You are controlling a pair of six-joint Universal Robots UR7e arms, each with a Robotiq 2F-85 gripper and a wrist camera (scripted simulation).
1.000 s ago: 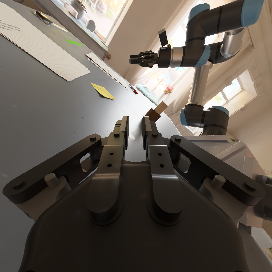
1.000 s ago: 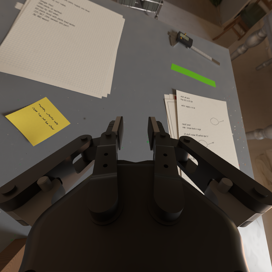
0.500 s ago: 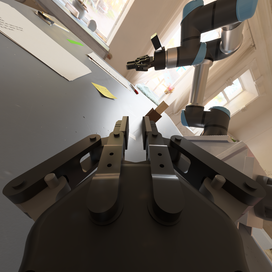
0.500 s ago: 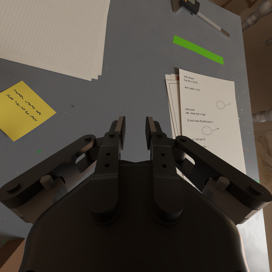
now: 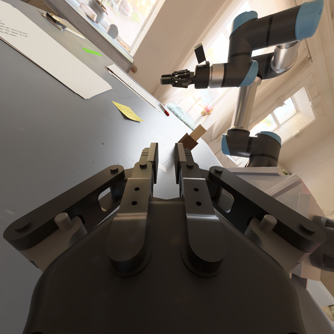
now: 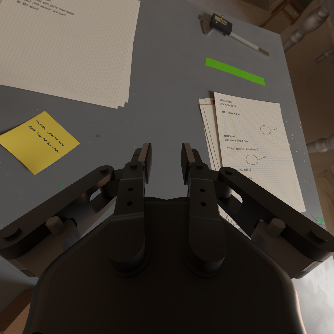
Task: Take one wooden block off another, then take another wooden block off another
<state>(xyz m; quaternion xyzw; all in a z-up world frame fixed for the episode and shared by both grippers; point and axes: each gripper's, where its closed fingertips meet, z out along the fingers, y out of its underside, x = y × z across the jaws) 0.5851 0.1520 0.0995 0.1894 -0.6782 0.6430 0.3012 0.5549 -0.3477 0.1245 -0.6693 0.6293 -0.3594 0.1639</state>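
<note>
In the left wrist view a light wooden block [image 5: 198,132] sits on a dark brown wooden block [image 5: 188,143] near the far table edge, just beyond my left gripper [image 5: 167,152]. The left gripper is low over the grey table [image 5: 54,144], its jaws narrowly apart with nothing between them. My right gripper [image 6: 166,150] is open and empty, looking down at the table from above; it also shows in the left wrist view [image 5: 168,80], high in the air. A wooden block corner [image 6: 14,314] shows at the bottom left of the right wrist view.
On the table lie a stack of grid paper [image 6: 63,50], a yellow sticky note [image 6: 38,142], a green strip [image 6: 235,71], a digital caliper [image 6: 222,24], note sheets [image 6: 253,153] by the right edge and a red pen [image 5: 165,110].
The right gripper dropped toward the table, then drew back a little, and its jaws narrowed and then widened again. The left gripper and the stacked blocks have not moved.
</note>
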